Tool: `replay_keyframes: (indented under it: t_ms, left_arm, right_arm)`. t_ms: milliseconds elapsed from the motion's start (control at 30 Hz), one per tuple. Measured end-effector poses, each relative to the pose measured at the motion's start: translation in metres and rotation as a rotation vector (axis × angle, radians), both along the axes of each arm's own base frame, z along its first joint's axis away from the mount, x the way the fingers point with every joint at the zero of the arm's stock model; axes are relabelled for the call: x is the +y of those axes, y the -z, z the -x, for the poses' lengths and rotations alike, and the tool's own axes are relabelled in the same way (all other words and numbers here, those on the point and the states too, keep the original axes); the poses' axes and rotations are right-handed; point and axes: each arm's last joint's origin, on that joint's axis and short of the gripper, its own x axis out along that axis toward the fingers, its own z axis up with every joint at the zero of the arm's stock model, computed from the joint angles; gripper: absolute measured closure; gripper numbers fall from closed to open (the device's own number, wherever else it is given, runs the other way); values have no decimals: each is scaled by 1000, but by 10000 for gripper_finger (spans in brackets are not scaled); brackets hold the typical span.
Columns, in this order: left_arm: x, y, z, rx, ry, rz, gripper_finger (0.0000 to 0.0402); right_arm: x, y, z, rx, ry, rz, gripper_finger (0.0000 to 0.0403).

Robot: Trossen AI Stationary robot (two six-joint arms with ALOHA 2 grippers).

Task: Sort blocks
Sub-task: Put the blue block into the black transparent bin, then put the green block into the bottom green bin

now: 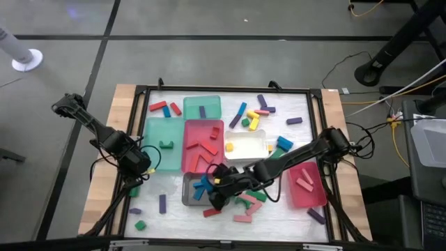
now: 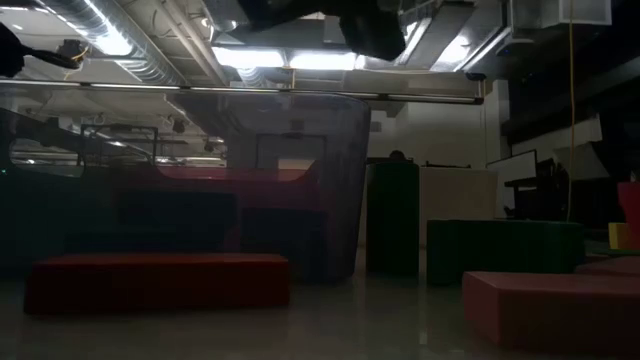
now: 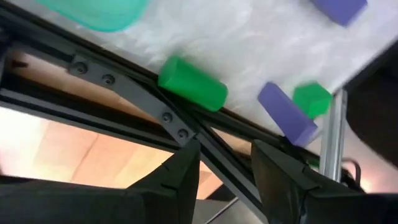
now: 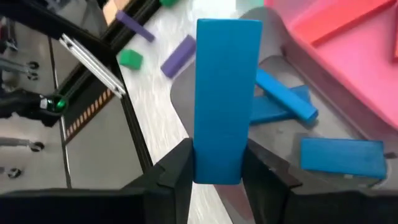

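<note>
Crowded table (image 1: 132, 97): right gripper (image 4: 217, 163) pinches a blue block (image 4: 227, 93) over the grey tray (image 4: 292, 146); left gripper (image 3: 225, 168) idles open by the frame edge, probably empty.

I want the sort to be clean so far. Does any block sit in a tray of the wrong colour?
Yes: a purple block lies in the small green tray at the far side. By contrast, the red tray holds red pieces, and the grey tray blue ones.

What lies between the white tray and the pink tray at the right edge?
In the high view, between the white tray and the pink tray, the right arm crosses, with a blue block.
</note>
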Motion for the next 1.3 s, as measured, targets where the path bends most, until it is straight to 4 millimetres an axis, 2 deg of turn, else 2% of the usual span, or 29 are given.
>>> replay_keyframes:
  t_ms: [267, 433, 533, 667, 867, 1067, 1300]
  left_arm:
    - [-14, -3, -3, -134, 149, 97, 270]
    - [-18, -1, -3, -22, -19, 74, 270]
    - [-21, 0, -4, 50, -117, 53, 270]
    - [-26, 5, -5, 85, -121, 23, 270]
    - [-36, 18, -11, 109, -86, -75, 270]
    - [-45, 34, -20, 173, -105, -180, 270]
    - [-49, 54, -26, 208, -41, -299, 270]
  right_arm:
    - [2, 12, -4, 30, -10, 2, 279]
    - [-2, 14, -4, 52, -12, -11, 266]
    - [-7, 14, -6, 55, 0, -12, 236]
    - [-16, 14, -10, 53, 23, -13, 195]
    - [-31, 14, -15, 50, 49, -19, 165]
    - [-37, 13, -17, 60, 26, -54, 162]
    - [-37, 13, -17, 61, 20, -57, 162]
